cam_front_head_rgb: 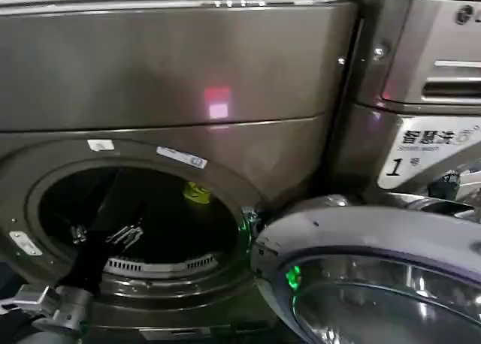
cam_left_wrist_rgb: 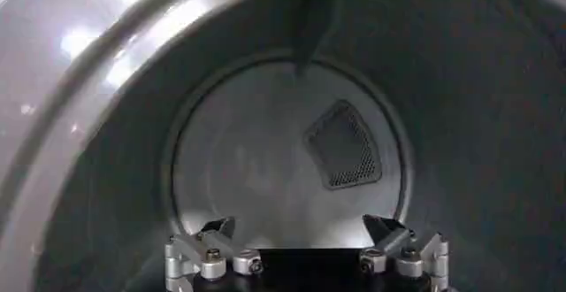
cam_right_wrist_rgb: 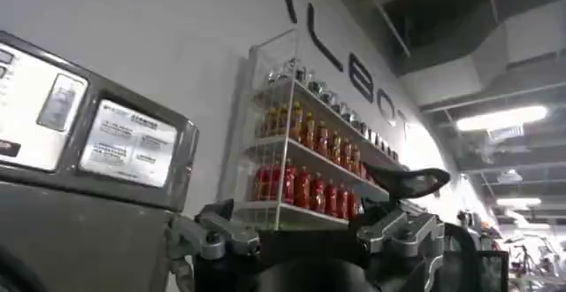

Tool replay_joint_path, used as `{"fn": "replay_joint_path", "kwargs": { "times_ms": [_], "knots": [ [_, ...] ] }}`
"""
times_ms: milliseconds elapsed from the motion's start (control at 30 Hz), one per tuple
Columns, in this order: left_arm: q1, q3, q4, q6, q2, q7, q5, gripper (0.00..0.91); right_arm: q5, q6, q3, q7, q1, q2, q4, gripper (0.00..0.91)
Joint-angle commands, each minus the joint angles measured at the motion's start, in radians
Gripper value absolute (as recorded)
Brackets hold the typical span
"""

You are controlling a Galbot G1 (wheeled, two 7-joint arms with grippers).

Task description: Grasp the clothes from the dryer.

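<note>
The dryer [cam_front_head_rgb: 173, 73] is the dark grey-bronze front-loader, and its round porthole stands open. A small yellow-green patch, not clothes, shows inside the drum toward the opening's upper right. My left arm reaches in from the lower left. My left gripper [cam_front_head_rgb: 104, 235] sits in the drum's lower left part. In the left wrist view the left gripper [cam_left_wrist_rgb: 301, 229] is open with nothing between its fingers, facing the drum's back wall [cam_left_wrist_rgb: 256, 161]. My right gripper [cam_right_wrist_rgb: 318, 198] is open and empty, held away from the drum.
The chrome-rimmed glass door [cam_front_head_rgb: 361, 284] hangs open at the lower right, close to the porthole. A neighbouring LG machine [cam_front_head_rgb: 428, 58] stands to the right. A vent grille [cam_left_wrist_rgb: 345, 146] is set in the drum's back wall. A wall shelf of red bottles [cam_right_wrist_rgb: 305, 183] stands beyond the right gripper.
</note>
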Motion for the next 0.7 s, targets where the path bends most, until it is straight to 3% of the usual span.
{"fn": "replay_joint_path", "kwargs": {
  "times_ms": [33,700],
  "knots": [
    [0.001,0.001,0.003,-0.001,-0.002,0.0,0.002,0.907,-0.002,0.0,-0.001,-0.001,0.001,0.0,-0.001,0.907],
    [-0.015,0.015,0.032,-0.009,0.001,0.002,0.009,0.907,0.002,0.008,0.011,0.002,-0.012,0.003,0.008,0.907]
  ]
}}
